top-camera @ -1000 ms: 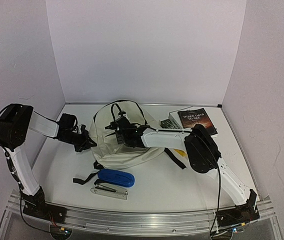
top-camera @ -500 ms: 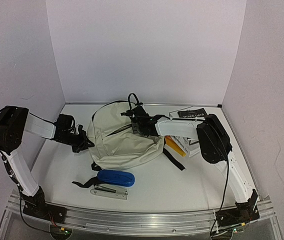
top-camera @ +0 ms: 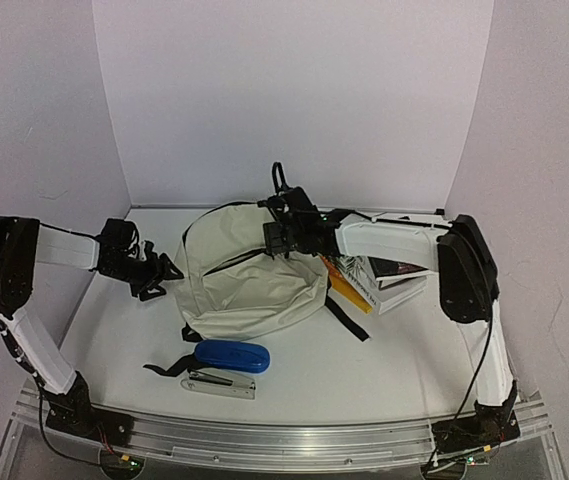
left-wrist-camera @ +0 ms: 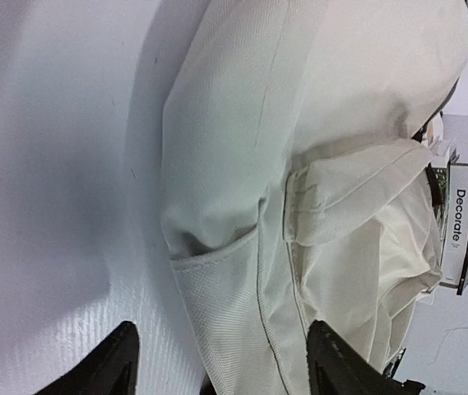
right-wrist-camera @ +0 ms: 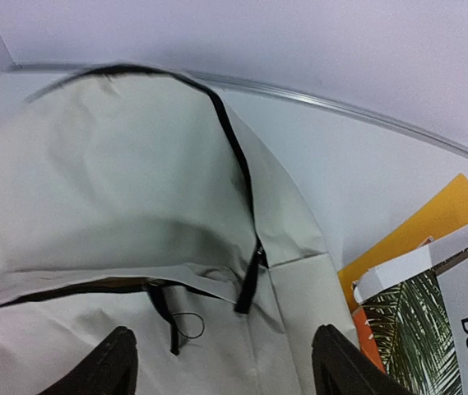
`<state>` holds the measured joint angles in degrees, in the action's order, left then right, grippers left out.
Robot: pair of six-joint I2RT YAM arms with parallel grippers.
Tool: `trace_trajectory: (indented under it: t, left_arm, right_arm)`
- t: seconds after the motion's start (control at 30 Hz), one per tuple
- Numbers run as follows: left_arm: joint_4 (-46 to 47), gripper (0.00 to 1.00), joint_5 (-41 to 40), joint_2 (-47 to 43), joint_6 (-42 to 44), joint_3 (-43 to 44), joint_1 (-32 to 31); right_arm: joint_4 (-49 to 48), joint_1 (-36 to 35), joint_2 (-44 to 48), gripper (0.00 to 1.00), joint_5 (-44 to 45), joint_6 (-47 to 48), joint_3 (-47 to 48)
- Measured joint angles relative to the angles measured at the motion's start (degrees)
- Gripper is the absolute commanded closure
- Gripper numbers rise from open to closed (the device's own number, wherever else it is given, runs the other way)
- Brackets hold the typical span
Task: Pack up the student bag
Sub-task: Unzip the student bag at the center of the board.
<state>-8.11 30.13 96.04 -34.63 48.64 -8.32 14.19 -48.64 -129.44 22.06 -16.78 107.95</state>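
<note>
The student bag (top-camera: 249, 280), cream fabric with black zippers and straps, lies flat in the middle of the table. My left gripper (top-camera: 164, 272) is open at the bag's left side, just off the fabric. From the left wrist, the bag's side pocket (left-wrist-camera: 234, 304) fills the gap between the spread fingers (left-wrist-camera: 332, 366) of the left gripper (left-wrist-camera: 225, 366). Over the bag's top right corner my right gripper (top-camera: 274, 238) hangs open. In the right wrist view the right gripper (right-wrist-camera: 227, 366) holds nothing, and a black zipper pull (right-wrist-camera: 248, 284) lies below it.
A stack of books (top-camera: 394, 278) with an orange one (top-camera: 349, 290) lies against the bag's right side; they also show as books (right-wrist-camera: 431, 321). A blue case (top-camera: 232, 356) and a stapler (top-camera: 222, 381) lie near the front. A black strap (top-camera: 349, 318) trails right of the bag.
Both grippers were shut on the bag and have opened, letting it go. The bag stayed in about the same place and now lies flat. The right gripper moved back and right.
</note>
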Motion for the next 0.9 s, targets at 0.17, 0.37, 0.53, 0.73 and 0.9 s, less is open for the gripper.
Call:
trace_trajectory:
  t: [0.17,0.37,0.53,0.73,0.9]
  left_arm:
    - [-6.66,0.16,-2.03,1.05,4.67,9.83,2.53]
    - [-9.92,0.13,-4.66,8.59,10.70,26.39,2.86]
    - [-11.89,0.12,-5.42,16.50,14.55,34.47,2.86]
    - [-13.04,0.08,-3.69,23.23,17.25,38.07,2.62]
    - [-12.93,0.19,-1.80,25.68,18.49,39.53,1.17]
  right_arm:
    - [-1.14,-2.05,12.21,0.20,-4.31,-5.86,-9.09]
    - [-2.88,-2.94,20.62,0.20,-7.66,-18.38,-20.90]
    - [-5.40,-2.77,22.35,0.20,-11.19,-28.03,-32.44]
    - [-6.56,-2.78,24.74,0.19,-13.29,-35.43,-40.06]
    - [-9.64,-2.78,25.24,0.26,-14.31,-39.15,-41.39]
